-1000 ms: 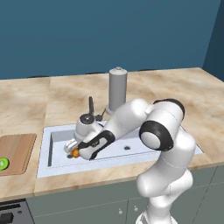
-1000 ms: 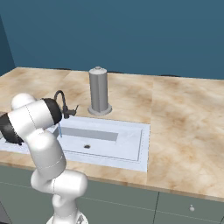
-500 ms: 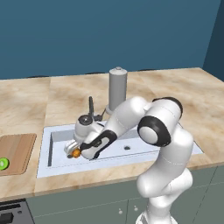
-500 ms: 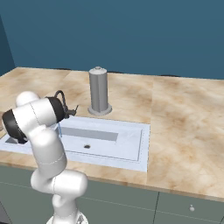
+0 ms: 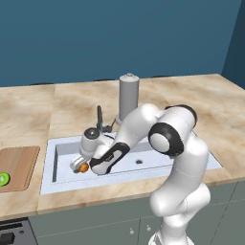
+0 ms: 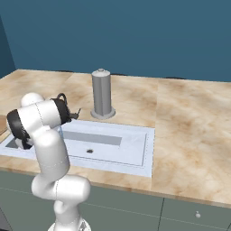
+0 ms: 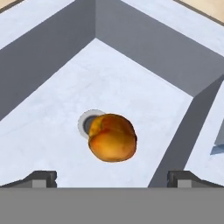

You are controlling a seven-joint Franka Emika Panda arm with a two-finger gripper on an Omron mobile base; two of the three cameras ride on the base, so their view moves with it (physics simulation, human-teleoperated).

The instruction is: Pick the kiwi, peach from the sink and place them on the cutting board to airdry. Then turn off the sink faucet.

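The orange peach (image 7: 112, 137) lies on the floor of the sink's (image 5: 48, 178) small left compartment, half over its drain hole (image 7: 87, 122). My gripper (image 7: 112, 178) hangs open above it, one fingertip on each side and not touching it. From the left base view the gripper (image 5: 78, 165) is above the basin, with the peach (image 5: 83, 167) below its tips. The green kiwi (image 5: 4, 179) rests on the wooden cutting board (image 5: 20, 162) left of the sink. Behind the basin stands the dark sink faucet (image 5: 99, 118).
A tall grey cylinder (image 5: 128, 98) with a knobbed top stands on the counter behind the sink, also the cylinder (image 6: 102, 94) in the right base view. The compartment's grey walls (image 7: 144, 43) stand clear of the peach. My arm stretches across the longer compartment (image 6: 113, 144).
The hand has moved a little left and down towards the small compartment, closer to the peach. The fingers stay wide apart.
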